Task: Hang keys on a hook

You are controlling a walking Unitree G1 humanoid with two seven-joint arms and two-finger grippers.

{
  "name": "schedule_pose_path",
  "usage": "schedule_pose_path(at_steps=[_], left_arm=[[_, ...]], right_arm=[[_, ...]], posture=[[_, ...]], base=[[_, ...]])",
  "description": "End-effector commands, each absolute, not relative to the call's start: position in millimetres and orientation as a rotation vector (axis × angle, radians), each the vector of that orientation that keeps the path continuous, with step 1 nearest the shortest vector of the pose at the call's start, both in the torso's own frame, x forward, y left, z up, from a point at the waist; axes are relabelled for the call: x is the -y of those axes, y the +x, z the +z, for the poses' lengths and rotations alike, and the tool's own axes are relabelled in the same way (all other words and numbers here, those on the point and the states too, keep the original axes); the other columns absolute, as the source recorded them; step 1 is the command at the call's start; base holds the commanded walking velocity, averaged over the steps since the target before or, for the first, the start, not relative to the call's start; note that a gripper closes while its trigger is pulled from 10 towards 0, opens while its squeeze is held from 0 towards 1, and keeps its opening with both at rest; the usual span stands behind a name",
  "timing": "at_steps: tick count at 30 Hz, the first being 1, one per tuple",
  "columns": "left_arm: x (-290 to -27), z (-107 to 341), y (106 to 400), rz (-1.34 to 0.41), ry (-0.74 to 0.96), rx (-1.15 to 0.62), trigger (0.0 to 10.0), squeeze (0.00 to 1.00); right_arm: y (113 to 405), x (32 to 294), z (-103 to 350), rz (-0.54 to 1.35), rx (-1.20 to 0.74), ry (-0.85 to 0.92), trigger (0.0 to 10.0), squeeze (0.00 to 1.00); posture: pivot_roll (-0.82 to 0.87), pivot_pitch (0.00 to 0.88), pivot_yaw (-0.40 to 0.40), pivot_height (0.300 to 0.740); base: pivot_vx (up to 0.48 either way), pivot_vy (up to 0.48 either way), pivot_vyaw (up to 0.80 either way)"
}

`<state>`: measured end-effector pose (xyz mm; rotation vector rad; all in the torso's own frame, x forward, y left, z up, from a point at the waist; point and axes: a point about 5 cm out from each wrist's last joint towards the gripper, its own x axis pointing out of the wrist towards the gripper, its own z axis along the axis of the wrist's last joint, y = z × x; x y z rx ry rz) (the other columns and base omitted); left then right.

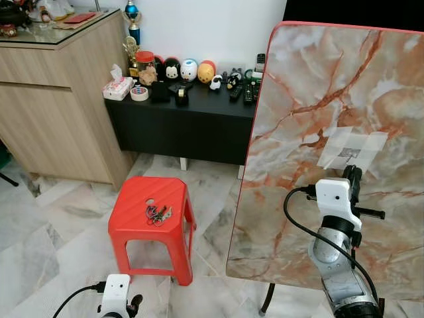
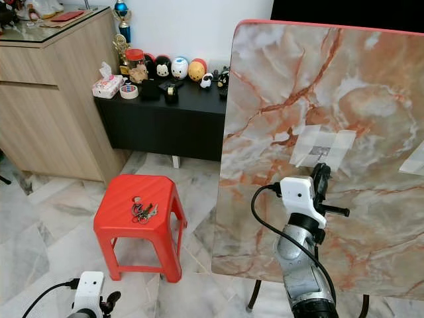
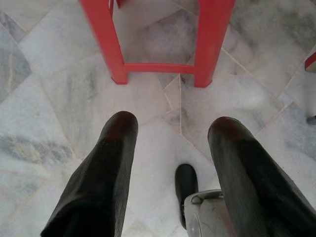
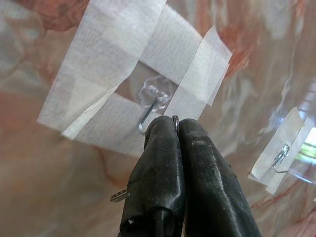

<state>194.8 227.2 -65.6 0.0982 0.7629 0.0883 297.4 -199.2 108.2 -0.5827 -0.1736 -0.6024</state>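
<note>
right tool [image 4: 177,129] clamped on a key ring [image 4: 175,120] just under the hook [image 4: 149,111]; the thin ring may miss the tip. left tool [image 3: 173,143] apart, idle.

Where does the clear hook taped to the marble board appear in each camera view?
Left eye view: the clear hook is right of centre, above the right gripper.
Right eye view: right of centre, again above that gripper.
Right wrist view: near the middle, just beyond the fingertips.
Left wrist view: this camera faces the floor and the red stool instead.
Shared landmark: the white tape around the hook.
</note>
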Motion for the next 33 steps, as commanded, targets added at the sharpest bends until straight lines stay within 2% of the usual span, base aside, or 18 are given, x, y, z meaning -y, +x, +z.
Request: schedule_pose_path(at_steps=[1,11,33], left_arm=[[-228.7,-66.8,193.3,0.094,0.098,-0.78,10.0,0.0],[-238.5,-66.1,189.0,0.107,0.102,-0.782,10.0,0.0],[-234.1,-64.2,194.8,0.114,0.094,-0.764,10.0,0.0]], right_arm=[[301.7,201.5,116.6,-0.617,0.2,-0.585,10.0,0.0],[306.5,200.7,113.8,-0.592,0.171,-0.587,10.0,0.0],[312.3,195.3,107.7,-0.519,0.134,-0.658,10.0,0.0]], posture=[[0.07,0.0,-0.055,0.74],[0.07,0.0,-0.054,0.74],[0.07,0.0,-0.054,0.74]], base=[[0.0,0.0,0.0],[0.0,0.0,0.0],[0.0,0.0,0.0]])
